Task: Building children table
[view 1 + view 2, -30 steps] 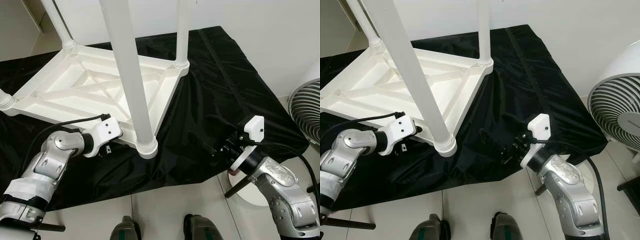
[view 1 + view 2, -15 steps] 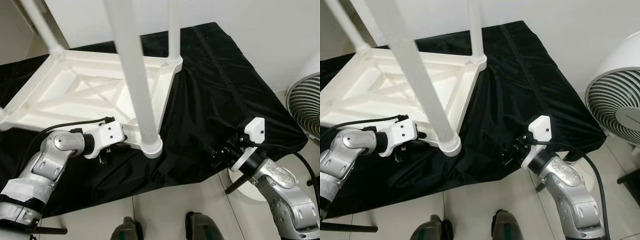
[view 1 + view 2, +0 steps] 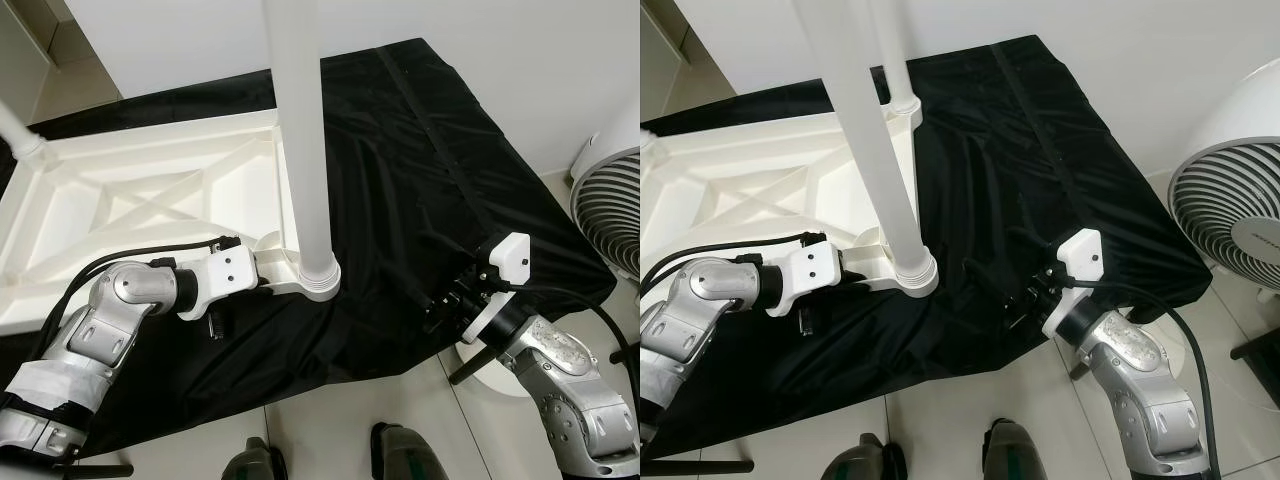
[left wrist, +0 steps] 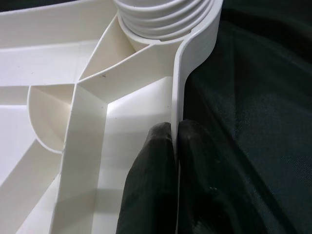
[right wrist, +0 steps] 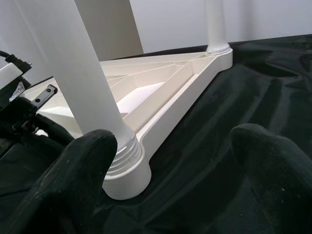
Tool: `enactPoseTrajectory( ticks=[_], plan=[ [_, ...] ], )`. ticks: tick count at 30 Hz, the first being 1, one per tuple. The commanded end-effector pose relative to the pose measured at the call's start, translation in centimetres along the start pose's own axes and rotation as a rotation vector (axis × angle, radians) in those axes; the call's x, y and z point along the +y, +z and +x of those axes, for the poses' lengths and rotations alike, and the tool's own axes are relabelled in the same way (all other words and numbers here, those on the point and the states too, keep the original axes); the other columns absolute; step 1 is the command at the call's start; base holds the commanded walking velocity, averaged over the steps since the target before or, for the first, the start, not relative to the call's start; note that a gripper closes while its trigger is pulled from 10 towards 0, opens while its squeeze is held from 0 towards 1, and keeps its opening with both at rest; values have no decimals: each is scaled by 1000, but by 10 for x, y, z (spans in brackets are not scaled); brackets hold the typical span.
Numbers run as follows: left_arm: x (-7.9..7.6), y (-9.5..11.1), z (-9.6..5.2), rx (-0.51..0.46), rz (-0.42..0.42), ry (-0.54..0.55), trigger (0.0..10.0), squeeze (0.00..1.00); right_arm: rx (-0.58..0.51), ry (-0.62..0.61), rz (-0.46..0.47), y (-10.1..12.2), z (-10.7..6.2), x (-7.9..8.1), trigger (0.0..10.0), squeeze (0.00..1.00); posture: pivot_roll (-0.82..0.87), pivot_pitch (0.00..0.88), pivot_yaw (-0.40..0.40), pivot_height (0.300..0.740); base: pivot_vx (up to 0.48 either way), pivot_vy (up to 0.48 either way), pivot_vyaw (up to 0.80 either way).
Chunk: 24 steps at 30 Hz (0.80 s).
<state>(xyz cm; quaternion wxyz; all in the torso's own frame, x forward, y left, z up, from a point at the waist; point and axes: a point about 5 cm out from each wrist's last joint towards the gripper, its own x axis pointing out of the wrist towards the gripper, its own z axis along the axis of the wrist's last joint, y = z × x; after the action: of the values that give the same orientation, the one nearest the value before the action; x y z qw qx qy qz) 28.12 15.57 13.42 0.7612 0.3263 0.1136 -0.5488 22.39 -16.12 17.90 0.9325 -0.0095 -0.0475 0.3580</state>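
While upturned on glossy black cloth point(image 3: 420, 170), ribbed white plastic table point(image 3: 130, 210) | left gripper point(image 4: 174, 134) pinching its thin rim | right gripper point(image 5: 173, 146) spread, empty.

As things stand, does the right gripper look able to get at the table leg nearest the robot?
Probably yes. The right gripper hovers open over the black cloth, and its wrist view looks straight at the nearest table leg with only bare cloth between. The left gripper pinches the tabletop rim on the other side.

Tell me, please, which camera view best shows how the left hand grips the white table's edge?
The left wrist view: both black fingers pinch the thin rim of the upturned table, one each side. The eye views show the left hand at that rim beside the near leg, fingers hidden. The right wrist view shows it dimly.
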Motion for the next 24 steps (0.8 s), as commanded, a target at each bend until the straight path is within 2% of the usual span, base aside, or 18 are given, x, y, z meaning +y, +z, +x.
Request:
enactPoseTrajectory(
  ticks=[1, 3, 6, 11, 14, 19, 20, 23, 24],
  plan=[
    [-8, -26, 0, 89, -122, 47, 0, 0, -8, 4, -4, 2, 1, 1, 10000, 0, -79, 144, 136, 740, 0, 0, 0],
    [-9, -25, -1, 83, -130, 56, 0, 0, -9, 2, -3, 2, 2, 1, 10000, 0, -79, 144, 136, 740, 0, 0, 0],
    [-18, -18, -3, 58, -133, 51, 0, 0, -6, 15, 4, 0, 4, 1, 10000, 0, -68, 132, 125, 740, 0, 0, 0],
    [-21, -16, -5, 55, -136, 61, 0, 0, -5, 24, 7, 0, 5, 1, 10000, 0, -65, 130, 122, 740, 0, 0, 0],
    [-11, -16, -14, 55, -177, 179, 0, 0, -6, 24, 7, -1, 7, 0, 10000, 0, -57, 128, 115, 740, 0, 0, 0],
    [-11, -11, -13, 34, -196, 240, 0, 0, -13, 24, 16, -1, 10, 0, 10000, 0, -44, 131, 100, 740, 0, 0, 0],
    [-14, -9, -9, 33, -192, 238, 10000, 0, -14, 28, 18, -2, 12, 1, 10000, 0, -39, 132, 94, 740, 0, 0, 0],
    [-16, -8, -7, 33, -188, 234, 10000, 0, -14, 31, 19, -2, 13, 1, 10000, 0, -39, 132, 94, 740, 0, 0, 0],
    [-20, -1, -3, -2, -184, 216, 10000, 63, -13, 46, 23, -2, 15, 2, 10000, 0, -32, 133, 79, 740, 0, 0, 0]
  ],
)
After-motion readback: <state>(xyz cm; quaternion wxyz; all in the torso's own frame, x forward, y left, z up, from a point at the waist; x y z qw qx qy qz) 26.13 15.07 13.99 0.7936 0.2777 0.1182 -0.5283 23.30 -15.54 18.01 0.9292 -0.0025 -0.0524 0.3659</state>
